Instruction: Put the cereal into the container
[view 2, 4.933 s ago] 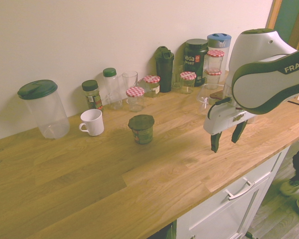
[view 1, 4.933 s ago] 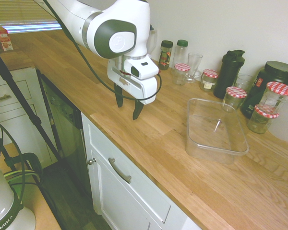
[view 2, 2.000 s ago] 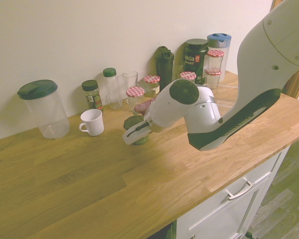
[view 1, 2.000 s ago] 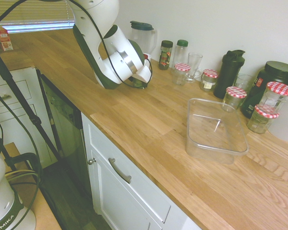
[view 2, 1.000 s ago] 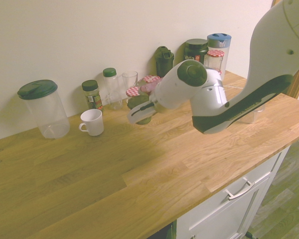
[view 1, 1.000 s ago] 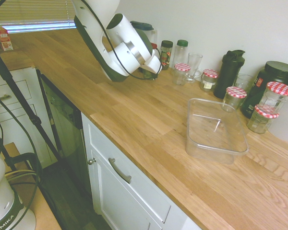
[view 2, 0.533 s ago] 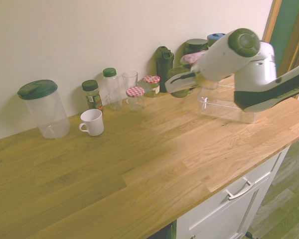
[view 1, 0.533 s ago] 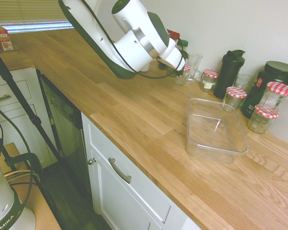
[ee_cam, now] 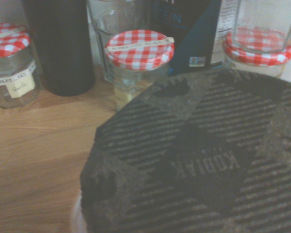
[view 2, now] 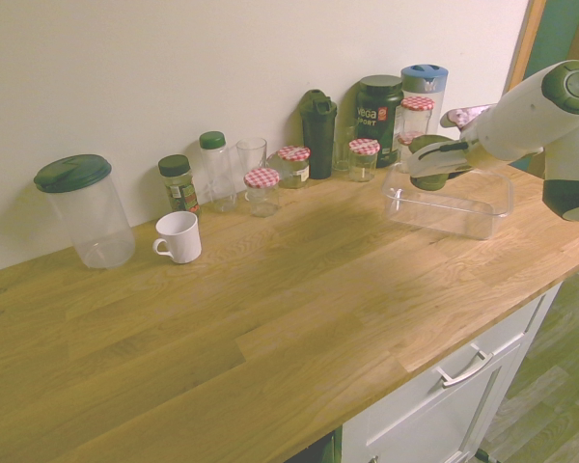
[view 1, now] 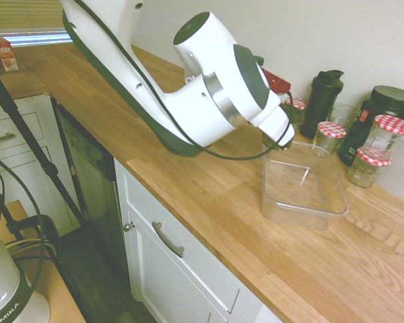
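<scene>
Carrying's basically done: we've got the gripper (view 2: 427,162) clamped on the cereal (view 2: 427,166) right over the container (view 2: 450,214), just the drop left.

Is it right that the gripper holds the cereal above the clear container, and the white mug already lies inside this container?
Not quite. The gripper does hold the cereal above the clear container, but the white mug is not inside it. The second exterior view shows the mug standing on the wooden counter, far from the container, which holds nothing.
</scene>
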Action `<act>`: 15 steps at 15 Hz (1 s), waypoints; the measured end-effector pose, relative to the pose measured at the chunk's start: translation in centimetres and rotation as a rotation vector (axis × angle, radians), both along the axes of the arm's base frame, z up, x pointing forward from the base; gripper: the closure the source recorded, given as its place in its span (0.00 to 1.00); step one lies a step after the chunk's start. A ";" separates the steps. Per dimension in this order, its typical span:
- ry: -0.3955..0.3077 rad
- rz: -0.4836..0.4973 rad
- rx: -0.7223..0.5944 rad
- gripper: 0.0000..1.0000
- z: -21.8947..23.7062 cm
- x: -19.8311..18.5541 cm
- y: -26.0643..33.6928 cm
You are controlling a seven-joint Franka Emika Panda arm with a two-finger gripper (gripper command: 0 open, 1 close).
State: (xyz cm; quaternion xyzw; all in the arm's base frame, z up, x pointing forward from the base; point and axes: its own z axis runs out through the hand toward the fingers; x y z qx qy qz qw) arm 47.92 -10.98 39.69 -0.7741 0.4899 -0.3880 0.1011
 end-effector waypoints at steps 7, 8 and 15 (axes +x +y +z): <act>0.036 -0.056 0.028 1.00 -3.7 0.7 -5.9; 0.048 -0.057 0.031 1.00 -4.4 0.9 -6.1; 0.103 -0.084 0.072 0.00 -8.5 2.3 -6.1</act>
